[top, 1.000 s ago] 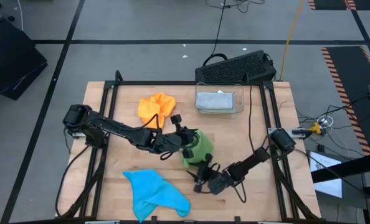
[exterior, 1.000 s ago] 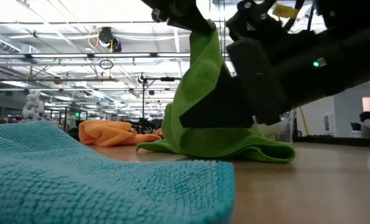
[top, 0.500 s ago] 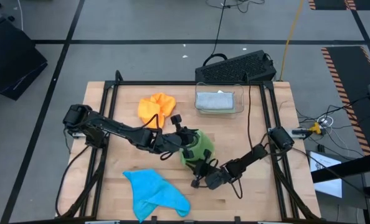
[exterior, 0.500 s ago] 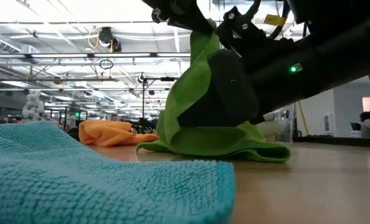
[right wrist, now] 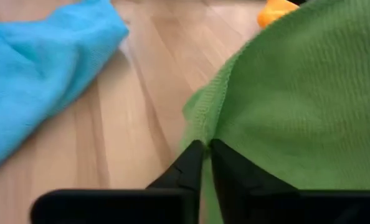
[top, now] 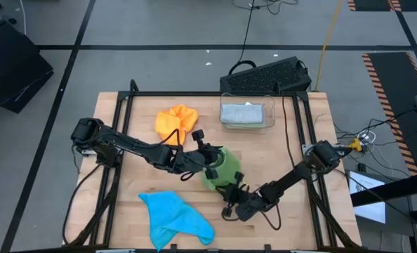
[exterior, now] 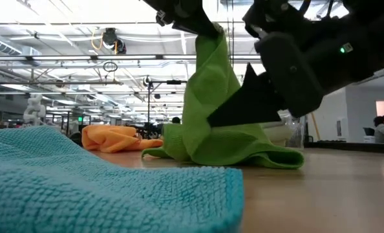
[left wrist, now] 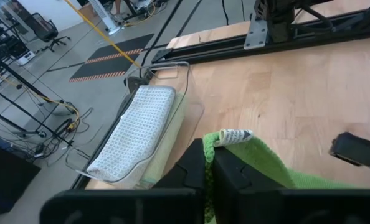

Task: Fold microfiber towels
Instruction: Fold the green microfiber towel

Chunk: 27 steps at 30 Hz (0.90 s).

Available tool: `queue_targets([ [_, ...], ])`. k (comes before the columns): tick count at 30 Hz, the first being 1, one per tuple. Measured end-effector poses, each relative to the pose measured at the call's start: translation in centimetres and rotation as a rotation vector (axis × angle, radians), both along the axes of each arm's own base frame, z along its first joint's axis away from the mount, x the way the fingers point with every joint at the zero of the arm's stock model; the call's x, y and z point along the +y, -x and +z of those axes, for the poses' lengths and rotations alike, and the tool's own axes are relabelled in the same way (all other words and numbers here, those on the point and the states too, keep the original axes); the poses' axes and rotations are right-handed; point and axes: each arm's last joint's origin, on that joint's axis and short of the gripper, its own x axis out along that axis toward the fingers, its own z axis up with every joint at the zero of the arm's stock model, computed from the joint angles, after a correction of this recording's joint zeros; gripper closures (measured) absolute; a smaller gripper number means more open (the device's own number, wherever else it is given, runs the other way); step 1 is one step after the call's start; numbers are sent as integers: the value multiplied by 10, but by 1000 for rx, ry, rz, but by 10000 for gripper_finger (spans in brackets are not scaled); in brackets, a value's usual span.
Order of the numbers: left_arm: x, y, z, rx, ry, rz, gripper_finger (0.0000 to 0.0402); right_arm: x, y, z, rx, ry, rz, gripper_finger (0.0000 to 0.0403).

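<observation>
A bright green towel (exterior: 211, 110) stands drawn up at the table's middle, its lower folds (exterior: 244, 155) resting on the wood. My left gripper (exterior: 208, 29) is shut on its top. My right gripper (top: 231, 195) is shut on the towel's near lower edge. A blue towel (top: 173, 218) lies crumpled at the near left, and an orange towel (top: 177, 121) lies bunched at the far left. A grey towel (top: 245, 112) sits folded in a clear bin. My left gripper pinches the green towel's upper corner (left wrist: 225, 138), the one with the white tag, between its two fingers (left wrist: 191, 171). The fingers slant down from the table's left. The cloth hangs below them, with its lower part on the table. My right gripper pinches a hemmed edge of the green towel (right wrist: 200, 127) between its two fingertips (right wrist: 225, 162). It comes from the near right, slanting slightly down. That edge is raised a little off the wood (exterior: 221, 120), and the cloth around it is slack.
The clear bin (top: 248, 125) stands at the far middle, with a large black case (top: 268, 76) beyond the table's far edge. Bare wood (top: 293, 154) shows to the right of the green towel and between it and the blue towel.
My right gripper has closed on the green towel's lower edge, then risen a little with it. The towel's lower left folds have bulged slightly further left, while its top has stayed where it was in my left gripper.
</observation>
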Motion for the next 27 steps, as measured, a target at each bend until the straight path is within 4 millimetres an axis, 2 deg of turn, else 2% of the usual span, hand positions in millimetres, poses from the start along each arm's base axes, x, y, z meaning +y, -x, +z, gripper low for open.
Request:
queue_targets([
  [9,0,-1,1,-23,13,3,394,-10,-15,-14,-61,-86,-4,225],
  [11,0,-1,1,-25,16,4,397,-13,-19,-16,-69,-123,16,208],
  [14,0,-1,1,-25,16,4,390,-16,-23,-14,-86,-153,35,203],
  [18,0,-1,1,-25,17,4,392,-19,-26,-12,-106,-165,29,236],
  [25,0,-1,1,-25,18,5,388,-20,-26,-11,-120,-164,15,380],
  [27,0,-1,1,-25,18,4,391,-19,-25,-10,-107,-146,30,393],
])
